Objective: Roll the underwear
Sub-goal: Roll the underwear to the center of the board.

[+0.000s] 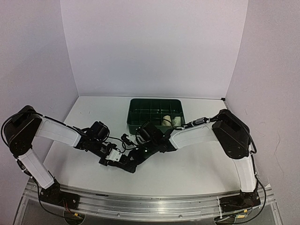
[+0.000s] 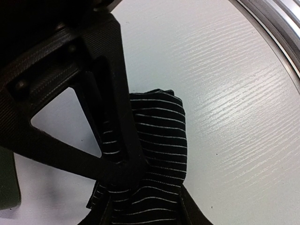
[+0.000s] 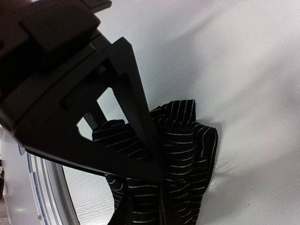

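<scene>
Top view: black underwear (image 1: 130, 164) is seen on table (image 1: 197, 164), nr front-centre, at approx 7 o'clock from tray (image 1: 132, 112). It is bunched, not flat. Both grippers are met over it: L gripper (image 1: 121, 159) is brought in from 9 o'clock, R gripper (image 1: 139, 153) from 1 o'clock.

L wrist view: striped cloth is folded into a thick wad w/ a rounded edge at 12 o'clock. Near finger (image 2: 117, 140) is laid across its 9 o'clock side, touching the cloth. Cloth is seen running down past the fingertip towards 6 o'clock. Whether L jaws are apart or clamped on cloth: cannot be told, 2nd finger mostly out of frame. Metal rail (image 2: 276, 28) is seen at 1 o'clock.

R wrist view: same cloth is seen crumpled, w/ folds gathered around finger (image 3: 140, 126), tip pressed into the wad. R jaws: state cannot be told either, the gap is hidden by finger and cloth.

Tray sits at 12 o'clock of table centre, well apart from black underwear. In its front row, R side, two are held in neighbouring compartments: light roll (image 1: 166, 121) and, at its 3 o'clock, second roll (image 1: 177, 122). Detail too small to tell colours apart.
</scene>
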